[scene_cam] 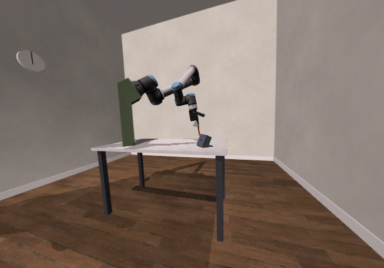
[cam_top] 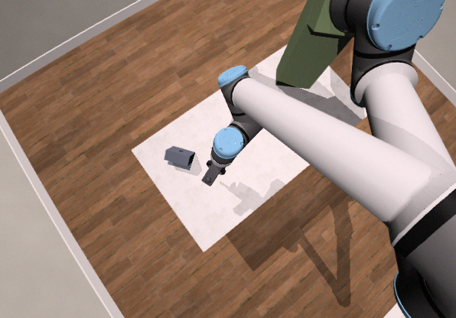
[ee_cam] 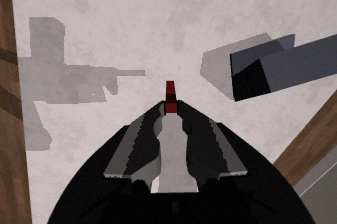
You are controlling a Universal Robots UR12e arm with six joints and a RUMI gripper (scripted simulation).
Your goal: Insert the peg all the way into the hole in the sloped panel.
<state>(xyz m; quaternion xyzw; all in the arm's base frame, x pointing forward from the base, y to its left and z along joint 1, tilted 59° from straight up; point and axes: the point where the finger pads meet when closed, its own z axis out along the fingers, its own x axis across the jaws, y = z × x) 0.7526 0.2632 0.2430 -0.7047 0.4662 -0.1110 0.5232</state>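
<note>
My gripper (ee_cam: 170, 101) (scene_cam: 197, 125) (cam_top: 210, 179) is shut on a thin red peg (ee_cam: 170, 96) (scene_cam: 198, 131), which points down from the fingertips. The grey block with the sloped panel (cam_top: 180, 156) (scene_cam: 203, 140) (ee_cam: 285, 64) stands on the white table top (cam_top: 203, 214) (scene_cam: 171, 149). In the wrist view the block lies up and to the right of the peg tip. In the exterior view the peg hangs above the table, just left of and above the block. A small dark hole (cam_top: 180, 151) shows on the panel's sloped face in the top view.
A tall green column (cam_top: 307, 46) (scene_cam: 126, 113) carries the arm's base at the table's far corner. The table edge and the wooden floor (ee_cam: 310, 145) show close beyond the block in the wrist view. The arm's shadow falls on the table (cam_top: 249, 195).
</note>
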